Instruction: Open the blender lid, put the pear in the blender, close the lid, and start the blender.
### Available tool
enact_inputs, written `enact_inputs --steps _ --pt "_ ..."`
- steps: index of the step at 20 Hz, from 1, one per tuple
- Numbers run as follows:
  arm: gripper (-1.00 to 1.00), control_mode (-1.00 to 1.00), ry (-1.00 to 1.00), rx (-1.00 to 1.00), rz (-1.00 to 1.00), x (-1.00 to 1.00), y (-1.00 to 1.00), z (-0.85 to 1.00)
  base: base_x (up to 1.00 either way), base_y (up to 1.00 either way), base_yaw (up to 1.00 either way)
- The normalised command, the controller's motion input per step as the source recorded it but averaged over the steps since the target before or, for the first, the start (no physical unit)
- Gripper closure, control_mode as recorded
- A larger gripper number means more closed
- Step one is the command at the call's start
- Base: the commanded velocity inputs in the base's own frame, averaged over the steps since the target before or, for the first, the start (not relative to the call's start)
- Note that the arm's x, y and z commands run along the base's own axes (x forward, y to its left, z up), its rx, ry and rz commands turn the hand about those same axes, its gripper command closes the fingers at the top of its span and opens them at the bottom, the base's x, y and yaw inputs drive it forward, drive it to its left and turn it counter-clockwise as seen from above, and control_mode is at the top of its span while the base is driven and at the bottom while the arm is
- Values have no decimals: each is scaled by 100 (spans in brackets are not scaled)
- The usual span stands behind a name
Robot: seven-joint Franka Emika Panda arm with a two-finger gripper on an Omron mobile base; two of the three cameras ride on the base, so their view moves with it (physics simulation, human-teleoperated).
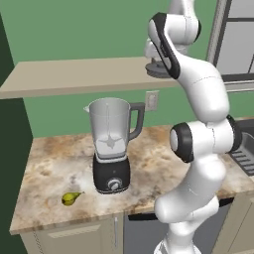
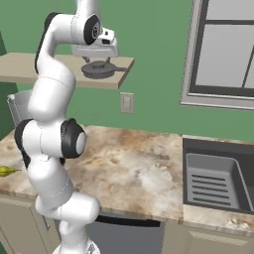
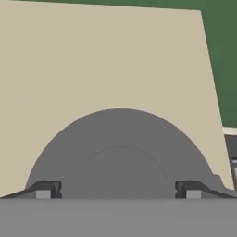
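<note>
Tool (image 2: 100, 63) spread open over blender lid (image 2: 101, 70) on shelf (image 2: 30, 69) at upper left, lid off already, blender (image 1: 112, 144) uncovered mid-left, pear (image 1: 71, 198) waiting on tabletop (image 1: 54, 163) lower left, loading, closing, starting left.

Marble counter (image 1: 158, 163) bears blender (image 1: 112, 149) and pear (image 1: 71, 198); shelf (image 1: 74, 74) carries blender lid (image 2: 101, 69).

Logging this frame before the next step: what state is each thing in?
blender: upright on the counter, jar open and empty.
blender lid: off the jar, lying flat on the shelf under the gripper.
pear: lying on the counter beside the blender base.
gripper: open, fingertips apart over the lid.
</note>
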Motion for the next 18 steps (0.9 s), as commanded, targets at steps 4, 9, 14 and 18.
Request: enact_inputs --steps 4,9,14,18 --pt "-100 -100 -18 0 0 -6 17 30 0 0 0" --pt "-100 -100 -13 0 -4 -83 54 33 0 0 0" --pt "-100 -100 -3 0 -5 -100 81 -4 0 0 0" --pt "-100 -100 0 0 -4 -100 82 -23 0 0 0"
